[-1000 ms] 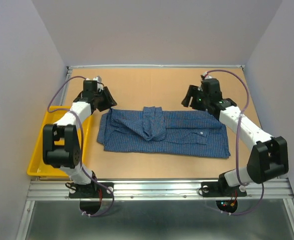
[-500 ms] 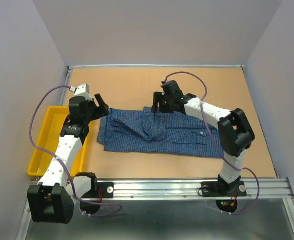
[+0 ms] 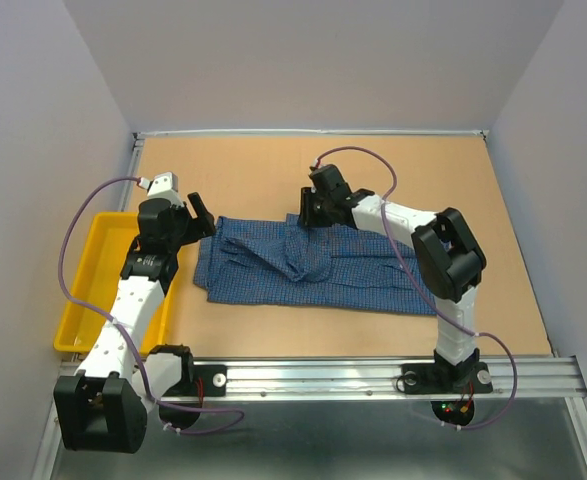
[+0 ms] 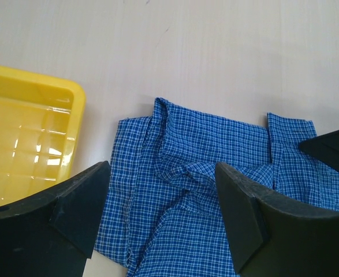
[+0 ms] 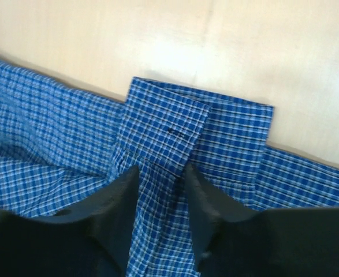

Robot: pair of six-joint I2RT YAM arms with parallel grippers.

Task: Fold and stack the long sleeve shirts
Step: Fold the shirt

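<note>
Blue checked shirt lies spread across the middle of the brown bench, its long side running left to right, mostly flat but with a rumpled ridge of cloth heaped near its middle. At the shirt's left end the fabric is doubled over into a few soft folds, and the edge there looks uneven. A yellow tray sits just off the shirt's left end, apart from the cloth, with a strip of bare bench between them. The left arm reaches up beside that end, and the left fingers hang over the shirt's far left corner, spread wide with nothing caught between them; only the folded cloth shows below the gap. The right arm bends over the shirt's right half and reaches to its far edge near the middle. There the right fingers stand close together over a doubled band of cloth that carries a short dark stitch. A narrow slit shows between them with checked fabric in it, but whether they actually pinch the cloth I cannot tell. Beyond the shirt's far edge the bench is plain wood.
</note>
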